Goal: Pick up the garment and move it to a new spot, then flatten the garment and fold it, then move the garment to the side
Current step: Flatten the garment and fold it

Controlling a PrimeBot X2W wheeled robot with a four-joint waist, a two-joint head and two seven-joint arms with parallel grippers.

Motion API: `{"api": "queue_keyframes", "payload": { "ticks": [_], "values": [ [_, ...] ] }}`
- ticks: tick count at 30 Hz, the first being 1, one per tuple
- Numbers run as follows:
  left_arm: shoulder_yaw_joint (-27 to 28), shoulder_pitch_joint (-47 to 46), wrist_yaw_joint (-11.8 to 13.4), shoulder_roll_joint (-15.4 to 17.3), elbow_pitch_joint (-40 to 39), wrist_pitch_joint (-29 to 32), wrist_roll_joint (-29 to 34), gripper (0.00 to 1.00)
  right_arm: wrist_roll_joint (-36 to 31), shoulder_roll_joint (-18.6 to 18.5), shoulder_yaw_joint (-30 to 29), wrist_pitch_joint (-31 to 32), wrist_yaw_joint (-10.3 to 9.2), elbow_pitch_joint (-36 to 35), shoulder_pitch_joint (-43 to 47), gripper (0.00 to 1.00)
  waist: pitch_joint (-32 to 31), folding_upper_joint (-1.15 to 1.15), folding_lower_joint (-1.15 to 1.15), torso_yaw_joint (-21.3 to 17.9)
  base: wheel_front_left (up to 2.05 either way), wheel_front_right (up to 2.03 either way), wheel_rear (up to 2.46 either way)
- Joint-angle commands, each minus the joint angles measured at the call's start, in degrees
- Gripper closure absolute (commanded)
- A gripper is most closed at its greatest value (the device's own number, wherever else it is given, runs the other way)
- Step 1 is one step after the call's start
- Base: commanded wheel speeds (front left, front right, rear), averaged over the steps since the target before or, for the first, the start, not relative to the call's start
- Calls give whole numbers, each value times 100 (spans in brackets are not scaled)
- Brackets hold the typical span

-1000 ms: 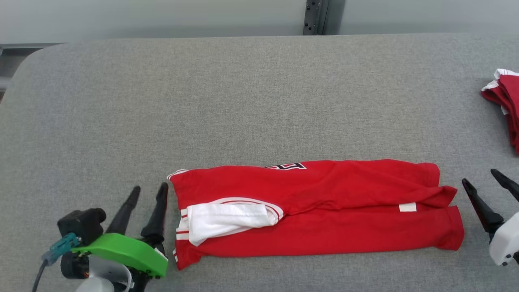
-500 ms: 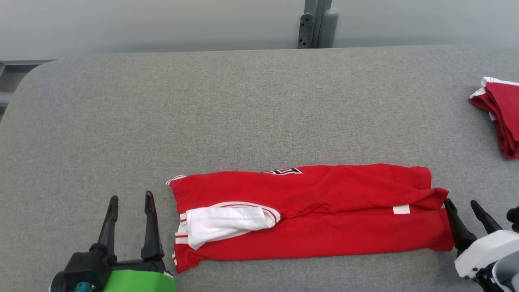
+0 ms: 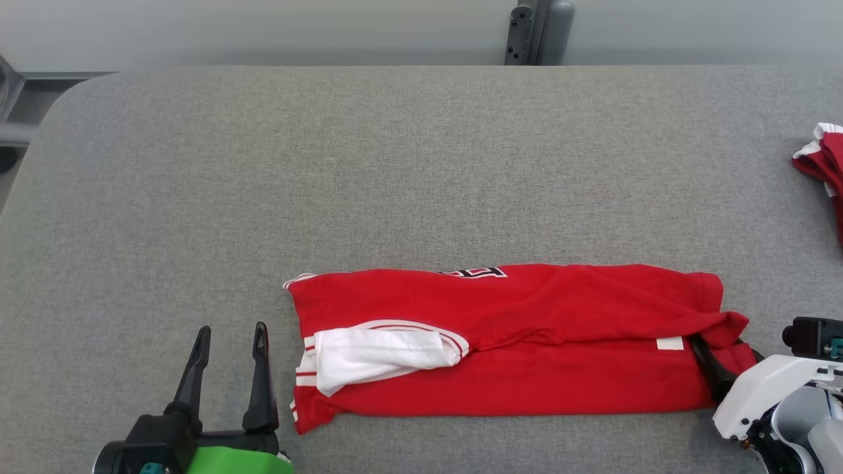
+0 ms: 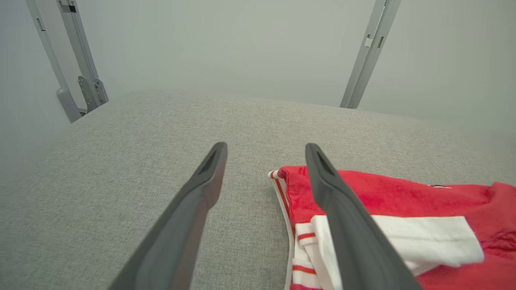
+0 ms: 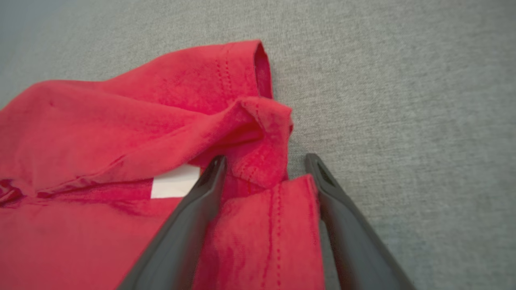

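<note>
Now close the right gripper (image 5: 266, 158) softly on the hem corner of the garment (image 3: 514, 342), with every layer between the fingers, not just the top one. Wide open for now, around that right end: one finger on the red cloth beside the white label (image 3: 670, 343), the other at the cloth's outer edge.

Then bring the left gripper (image 3: 232, 328) a bit to the right, onto the end with the white sleeve (image 3: 375, 352). Wide open too, just left of the garment, not touching it.

Probably best to lift both ends together, slow and level, keeping the sleeve tucked in.

Garment: a long red strip, flat on the grey table (image 3: 395, 164), on the near side, from the middle to the right. Keep away from the other red bundle (image 3: 823, 158) at the far right.
</note>
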Motion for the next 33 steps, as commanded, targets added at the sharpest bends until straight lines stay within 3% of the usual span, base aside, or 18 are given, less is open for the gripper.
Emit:
{"api": "queue_keyframes", "payload": {
  "ticks": [1, 5, 6, 7, 8, 23, 33],
  "values": [
    [49, -33, -21, -13, 15, -15, 55, 0, 56, 12, 81, 35, -4, 18, 47, 0, 39, 0, 0, 6, 0, 0, 0],
    [73, -98, -44, -18, 20, -15, 2, 0, 261, 77, 259, 25, 0, 37, -77, 0, 122, 0, 0, -8, 0, 0, 0],
    [53, -127, -37, -18, 25, -15, -22, 0, 349, 102, 315, 18, 0, 32, -98, 44, 137, 0, 0, -4, 0, 0, 0],
    [25, -152, -25, -19, 30, -15, -36, 0, 438, 115, 369, -3, 0, 15, -118, 56, 147, 0, 0, 3, 0, 0, 0],
    [7, -167, -15, -18, 33, -15, -45, 0, 524, 122, 400, -33, 0, 10, -131, 100, 156, 0, 0, 7, 0, 0, 0],
    [-5, -112, 90, -18, 43, -16, -144, 0, 1464, -557, 442, -937, -4, 141, -293, 100, 113, 0, 0, -56, 0, 0, 0],
    [29, -154, 44, -18, -13, -16, -163, 0, 1640, -1362, 284, -1180, -4, 123, -231, 100, 176, 0, 0, -158, 0, 0, 0]
  ]
}}
